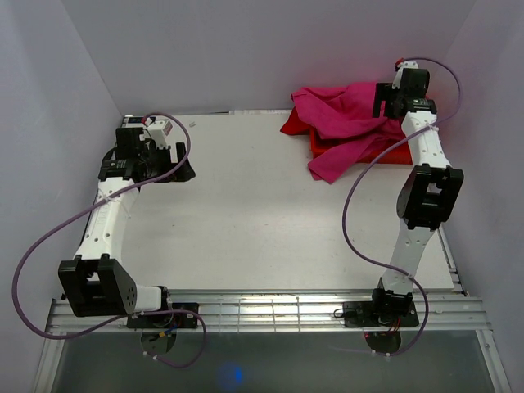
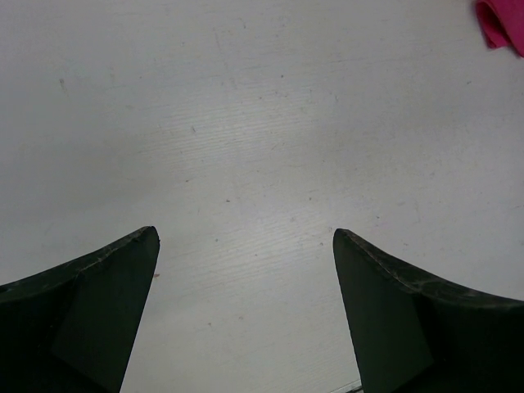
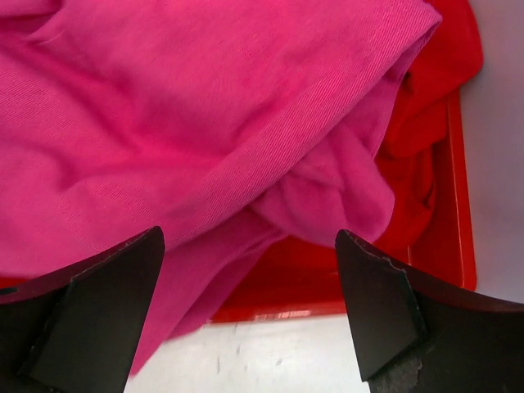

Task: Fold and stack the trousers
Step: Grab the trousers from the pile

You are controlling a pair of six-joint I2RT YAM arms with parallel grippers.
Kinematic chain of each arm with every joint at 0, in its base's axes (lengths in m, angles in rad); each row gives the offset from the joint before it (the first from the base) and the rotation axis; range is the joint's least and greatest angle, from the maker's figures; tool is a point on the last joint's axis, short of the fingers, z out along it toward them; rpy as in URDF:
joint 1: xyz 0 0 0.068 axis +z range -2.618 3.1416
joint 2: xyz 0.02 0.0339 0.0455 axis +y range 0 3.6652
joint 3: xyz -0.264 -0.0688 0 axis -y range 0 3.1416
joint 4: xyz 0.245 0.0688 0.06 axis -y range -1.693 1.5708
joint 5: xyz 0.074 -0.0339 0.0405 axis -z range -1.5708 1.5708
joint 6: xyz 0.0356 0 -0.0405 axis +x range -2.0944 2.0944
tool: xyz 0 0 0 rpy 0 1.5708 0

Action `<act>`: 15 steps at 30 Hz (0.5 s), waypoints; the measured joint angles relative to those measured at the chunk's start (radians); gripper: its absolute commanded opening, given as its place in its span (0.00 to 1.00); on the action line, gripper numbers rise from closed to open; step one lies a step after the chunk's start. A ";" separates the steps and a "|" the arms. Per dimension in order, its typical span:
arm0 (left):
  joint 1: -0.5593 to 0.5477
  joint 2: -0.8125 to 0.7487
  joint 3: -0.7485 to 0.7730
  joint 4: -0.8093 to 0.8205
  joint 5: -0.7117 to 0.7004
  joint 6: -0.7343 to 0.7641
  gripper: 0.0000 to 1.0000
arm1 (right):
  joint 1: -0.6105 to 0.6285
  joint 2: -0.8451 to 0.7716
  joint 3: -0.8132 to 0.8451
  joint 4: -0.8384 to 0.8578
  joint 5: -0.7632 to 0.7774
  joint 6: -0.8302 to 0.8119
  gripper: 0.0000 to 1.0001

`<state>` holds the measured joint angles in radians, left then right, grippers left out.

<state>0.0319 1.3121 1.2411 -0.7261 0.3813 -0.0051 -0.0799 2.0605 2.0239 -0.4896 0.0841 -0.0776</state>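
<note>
The magenta-pink trousers [image 1: 344, 131] lie crumpled over a red tray [image 1: 401, 151] at the table's back right, one part spilling onto the white table. In the right wrist view the trousers [image 3: 188, 115] fill the upper frame, with the red tray [image 3: 446, 237] beneath. My right gripper [image 1: 385, 102] hovers at the pile's right side. Its open jaws [image 3: 250, 246] frame the cloth without gripping it. My left gripper [image 1: 168, 160] rests at the back left, open [image 2: 246, 237] over bare table, far from the trousers. A pink corner of the trousers [image 2: 501, 24] shows top right in the left wrist view.
A brighter red garment [image 3: 426, 106] lies in the tray under the pink cloth. White walls enclose the table on the back, left and right. A metal rail [image 1: 270, 311] runs along the near edge by the arm bases. Purple cables loop from both arms.
</note>
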 measured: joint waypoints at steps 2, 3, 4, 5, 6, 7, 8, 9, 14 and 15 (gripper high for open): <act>0.000 0.023 0.000 0.000 -0.011 -0.008 0.98 | -0.005 0.055 0.011 0.051 0.031 -0.003 0.90; 0.000 0.031 0.000 0.000 -0.018 -0.011 0.98 | -0.006 0.080 0.010 0.074 0.045 -0.006 0.90; 0.000 0.037 0.000 -0.001 -0.023 -0.013 0.98 | -0.008 0.103 0.008 0.101 0.056 -0.009 0.90; 0.000 0.042 -0.001 0.000 -0.029 -0.014 0.98 | -0.010 0.126 0.008 0.126 0.064 -0.012 0.90; 0.000 0.042 -0.002 0.000 -0.032 -0.015 0.98 | -0.012 0.152 0.007 0.153 0.070 -0.014 0.90; 0.000 0.043 -0.004 -0.002 -0.035 -0.016 0.98 | -0.015 0.171 0.007 0.177 0.071 -0.016 0.90; 0.000 0.043 -0.004 -0.003 -0.036 -0.016 0.98 | -0.018 0.193 0.008 0.199 0.071 -0.019 0.90; 0.000 0.043 -0.005 -0.003 -0.040 -0.015 0.98 | -0.019 0.209 0.008 0.214 0.071 -0.021 0.90; 0.000 0.056 -0.005 -0.005 -0.059 -0.014 0.98 | -0.031 0.260 0.016 0.256 0.039 -0.037 0.73; 0.000 0.062 -0.004 -0.007 -0.061 -0.013 0.98 | -0.034 0.259 0.018 0.257 0.026 -0.035 0.63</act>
<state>0.0319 1.3739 1.2369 -0.7330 0.3199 -0.0181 -0.1143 2.3199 2.0422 -0.2329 0.1097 -0.1127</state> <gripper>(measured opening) 0.979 0.773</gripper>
